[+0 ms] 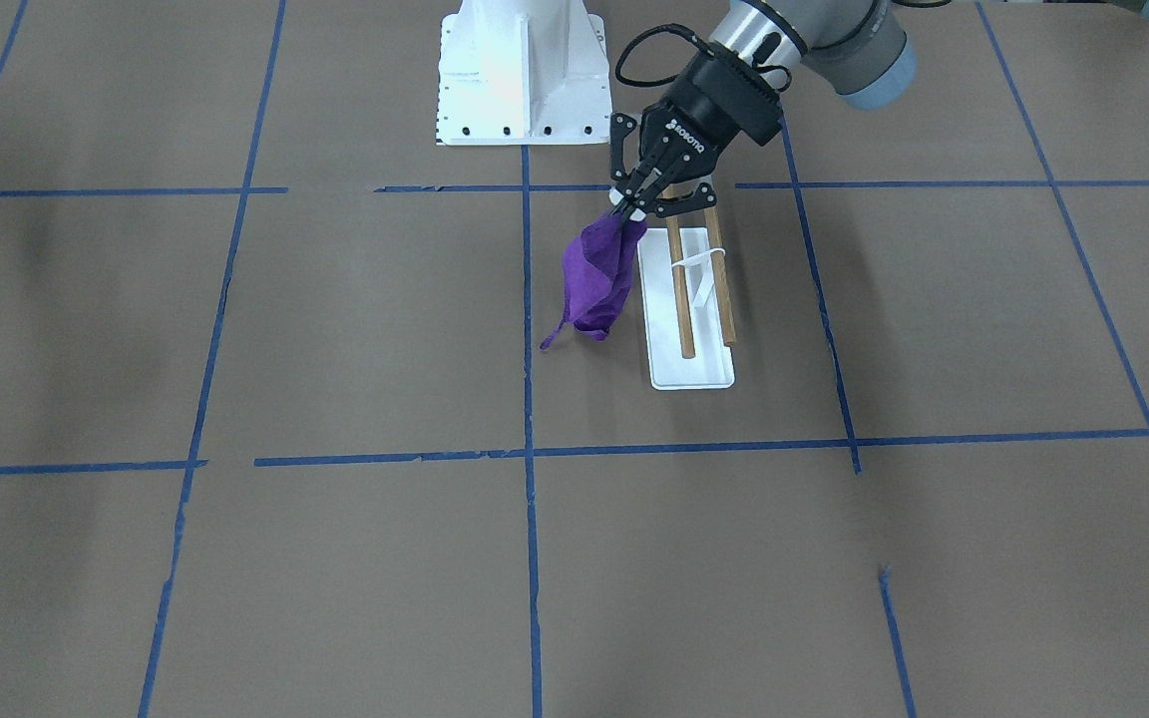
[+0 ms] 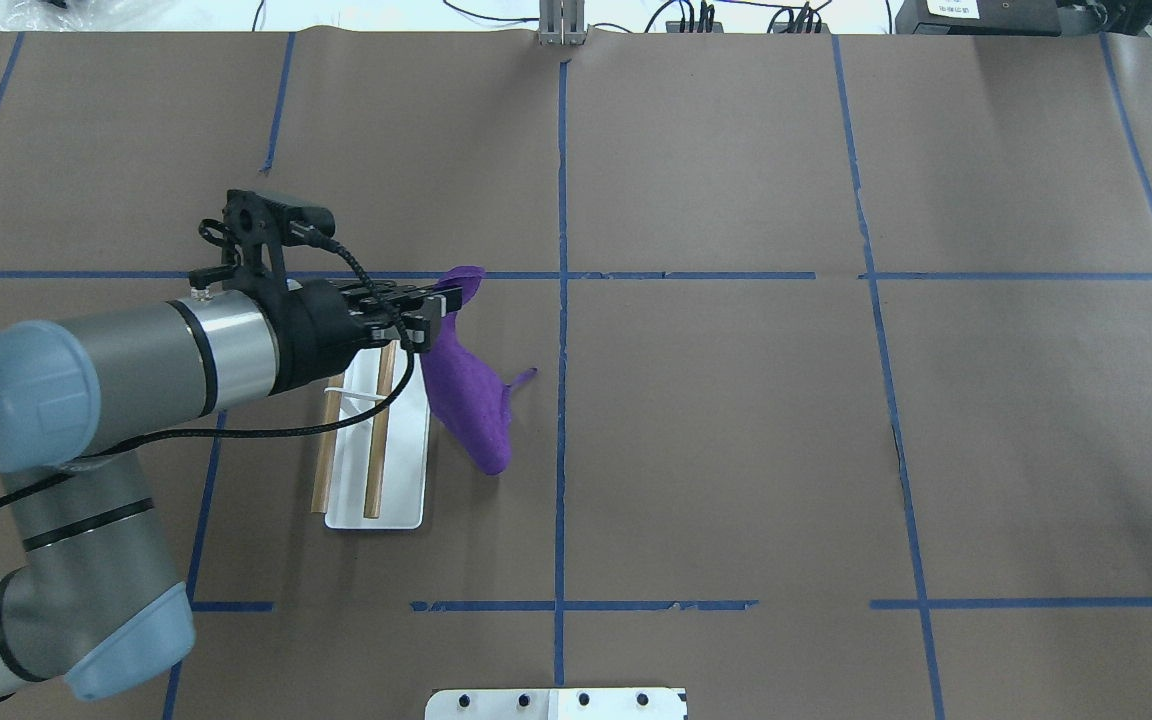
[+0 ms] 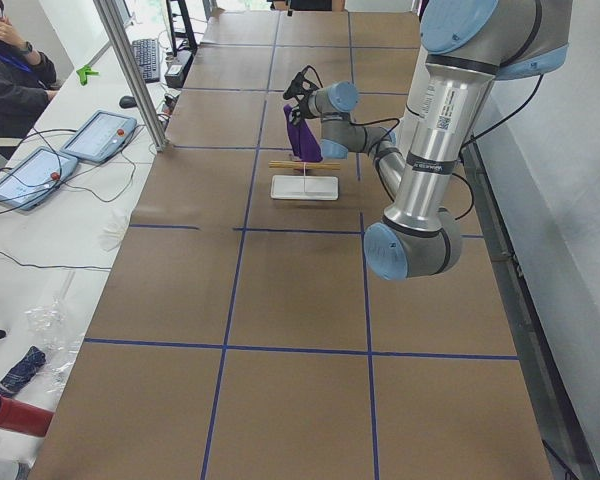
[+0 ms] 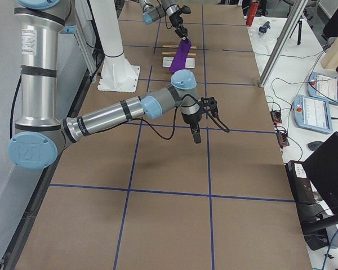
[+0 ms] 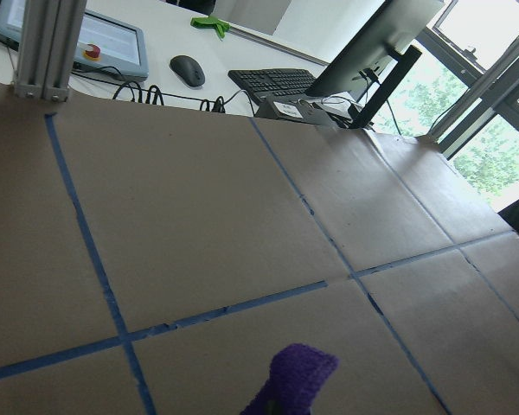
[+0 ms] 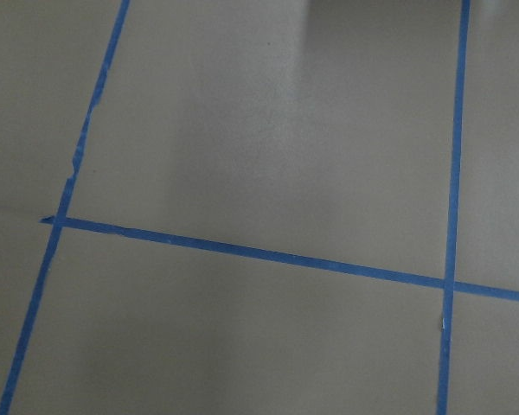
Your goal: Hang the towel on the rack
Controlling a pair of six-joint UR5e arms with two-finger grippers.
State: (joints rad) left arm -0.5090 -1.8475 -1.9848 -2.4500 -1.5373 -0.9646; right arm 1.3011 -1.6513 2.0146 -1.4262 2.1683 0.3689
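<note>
Brown paper table [image 2: 736, 450] gridded with blue tape [image 2: 562, 400], white side desk [image 5: 160, 52] with keyboard [image 5: 272, 82], leafy daylight through windows [image 5: 502, 151].

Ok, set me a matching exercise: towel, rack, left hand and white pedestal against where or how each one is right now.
Things:
1. towel
2. rack
3. left hand
4. white pedestal

States:
A. stands on the table with nothing draped over it
B. sits at the table's edge on the robot's side
C. hangs crumpled beside the rack
D. shut, pinching the towel's top

Pairs: 1-C, 2-A, 3-D, 4-B
</note>
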